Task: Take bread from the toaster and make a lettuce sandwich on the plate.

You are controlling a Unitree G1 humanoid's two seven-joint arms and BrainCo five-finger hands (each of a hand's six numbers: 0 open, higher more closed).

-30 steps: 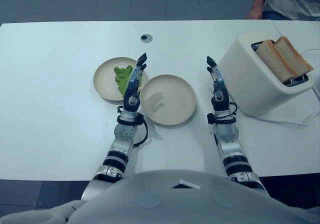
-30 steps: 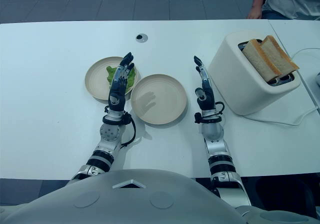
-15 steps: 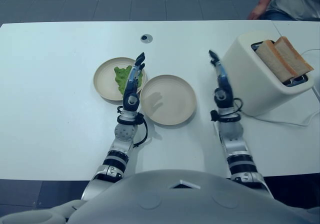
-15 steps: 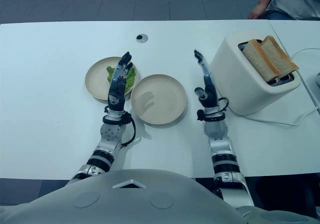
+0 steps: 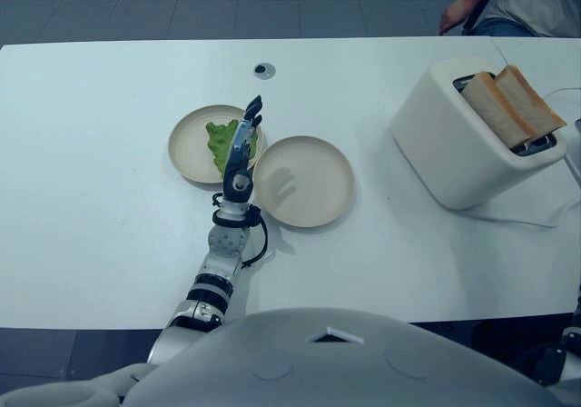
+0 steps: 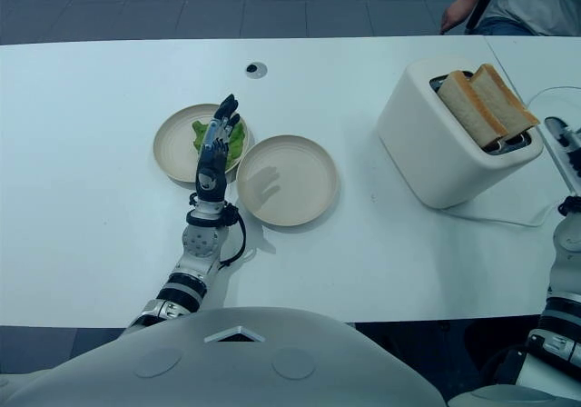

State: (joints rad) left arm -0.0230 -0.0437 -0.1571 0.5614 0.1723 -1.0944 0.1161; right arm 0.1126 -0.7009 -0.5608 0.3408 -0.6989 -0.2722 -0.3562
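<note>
Two bread slices [image 5: 513,107] stand upright in the slots of a white toaster [image 5: 449,148] at the right of the table. An empty beige plate [image 5: 304,182] lies in the middle. To its left a second beige plate [image 5: 186,148] holds a green lettuce leaf [image 5: 221,142]. My left hand [image 5: 241,148] stands upright between the two plates, open and holding nothing, partly in front of the lettuce. My right hand [image 6: 570,166] is at the far right edge, to the right of the toaster, open and partly cut off by the frame.
The toaster's white cord [image 5: 517,218] trails over the table at its near right side. A small dark hole [image 5: 264,67] sits in the tabletop behind the plates. A seated person is beyond the far right corner, touching nothing.
My right arm has swung from beside the empty plate out to the far right, past the toaster. The left hand has kept its place.
</note>
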